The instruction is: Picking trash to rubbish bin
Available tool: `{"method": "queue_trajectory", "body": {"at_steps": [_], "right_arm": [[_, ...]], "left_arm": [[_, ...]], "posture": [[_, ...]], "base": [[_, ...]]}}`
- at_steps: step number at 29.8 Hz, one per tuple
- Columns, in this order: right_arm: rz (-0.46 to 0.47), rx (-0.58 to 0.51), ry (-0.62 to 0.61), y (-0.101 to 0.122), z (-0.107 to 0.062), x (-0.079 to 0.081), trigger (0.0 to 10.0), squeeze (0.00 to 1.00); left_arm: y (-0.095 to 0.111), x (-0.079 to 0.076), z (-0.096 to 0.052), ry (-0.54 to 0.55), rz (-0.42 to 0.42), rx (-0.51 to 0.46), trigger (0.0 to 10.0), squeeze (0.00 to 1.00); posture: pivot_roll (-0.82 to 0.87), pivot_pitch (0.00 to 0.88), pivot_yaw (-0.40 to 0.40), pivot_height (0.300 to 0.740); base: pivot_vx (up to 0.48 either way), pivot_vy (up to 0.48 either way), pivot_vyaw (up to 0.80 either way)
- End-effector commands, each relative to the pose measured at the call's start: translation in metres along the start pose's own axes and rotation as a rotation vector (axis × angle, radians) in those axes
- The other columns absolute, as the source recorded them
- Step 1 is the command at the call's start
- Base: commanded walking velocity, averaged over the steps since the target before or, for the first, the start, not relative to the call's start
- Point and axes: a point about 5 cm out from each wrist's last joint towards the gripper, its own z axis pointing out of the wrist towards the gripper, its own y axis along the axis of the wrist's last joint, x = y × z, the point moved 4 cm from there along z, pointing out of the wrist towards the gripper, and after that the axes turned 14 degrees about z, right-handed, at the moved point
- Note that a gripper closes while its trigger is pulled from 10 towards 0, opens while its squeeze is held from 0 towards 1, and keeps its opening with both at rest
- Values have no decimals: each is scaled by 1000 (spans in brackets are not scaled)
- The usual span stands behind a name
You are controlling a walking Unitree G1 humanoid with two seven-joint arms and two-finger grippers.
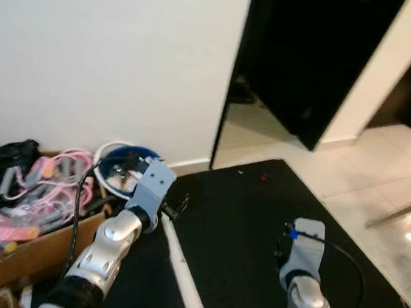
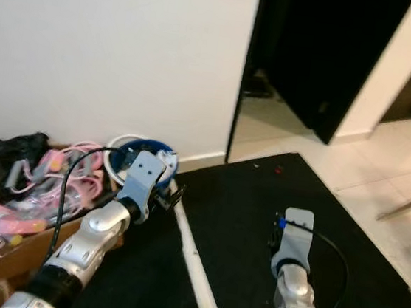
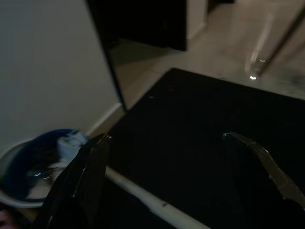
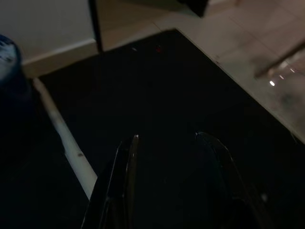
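Beside the bin (image 1: 119, 165) | left gripper (image 3: 171, 157) fingers spread, empty

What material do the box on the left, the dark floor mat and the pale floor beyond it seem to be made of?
The box looks like brown corrugated cardboard: dull and bent at the rim. The mat looks like matte black rubber or dense fabric; it gives no reflection, so which one is open. The pale floor looks like glazed tile: glossy highlights and faint joint lines.

I see the rubbish bin (image 1: 119, 165), round and blue, holding pale crumpled trash (image 3: 66, 143), standing against the white wall.
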Motion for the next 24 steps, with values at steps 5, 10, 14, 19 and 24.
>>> {"method": "queue_trajectory", "body": {"at_steps": [5, 10, 14, 19, 24], "right_arm": [[9, 26, -6, -6, -2, -2, 10000, 0], [3, 27, -9, -7, -3, -3, 10000, 0], [-1, 27, -11, -7, -4, -5, 10000, 0], [-4, 29, -16, -7, -5, -7, 10000, 0], [-6, 29, -15, -6, -3, -5, 10000, 0]], "left_arm": [[-3, -2, -1, -5, -5, 14, 10000, 0], [-6, -3, -2, 0, -4, 22, 10000, 0], [-6, -3, -3, 0, -5, 22, 10000, 0], [-4, -4, -2, 4, -12, 14, 10000, 0], [-4, -6, -3, -9, -23, 16, 10000, 0]], "posture": [[-79, 50, 19, 740], [-84, 53, 16, 740], [-84, 55, 14, 740], [-82, 54, 13, 740], [-84, 48, 13, 740]], "base": [[0, 0, -800], [0, 0, -800], [0, 0, -800], [0, 0, -800], [0, 0, -800]]}}
